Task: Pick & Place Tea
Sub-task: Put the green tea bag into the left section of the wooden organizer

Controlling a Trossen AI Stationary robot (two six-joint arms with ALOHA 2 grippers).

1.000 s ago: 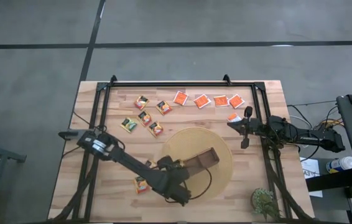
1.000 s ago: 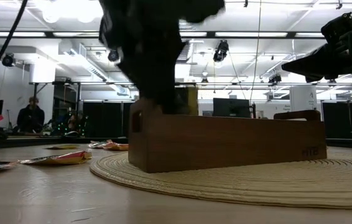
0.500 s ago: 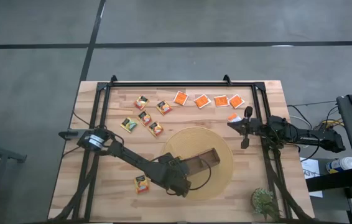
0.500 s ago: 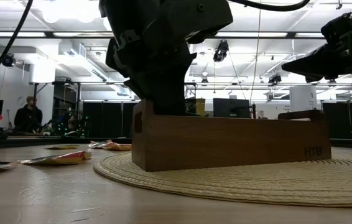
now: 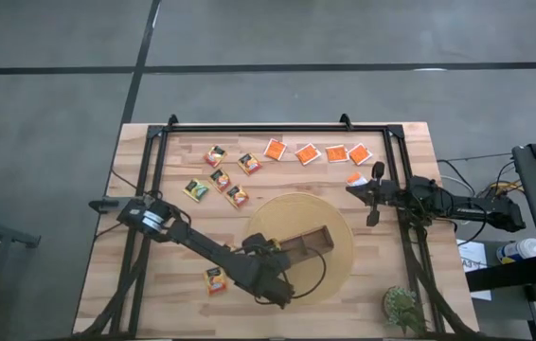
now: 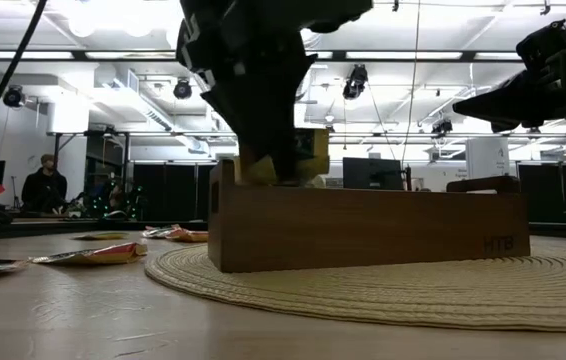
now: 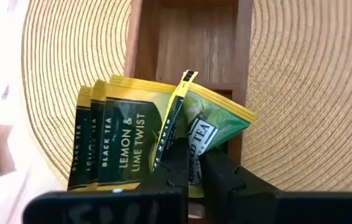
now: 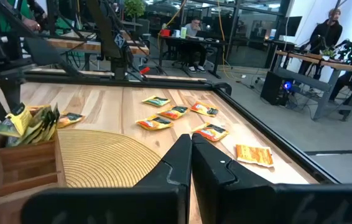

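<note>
grey tiled floor (image 5: 344,38), ceiling strip lights (image 6: 123,15)

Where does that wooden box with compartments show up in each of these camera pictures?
High view: wooden tray at the middle of the round woven mat.
Low view: tray fills the centre, side-on.
Left wrist view: tray beyond the green sachets.
Right wrist view: tray at the lower left, on the mat.
Shared landmark: the mat.

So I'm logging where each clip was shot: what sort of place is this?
Probably an open-plan robotics lab or workshop: rows of desks with monitors, people at workstations, exposed ceiling ducts.
</note>
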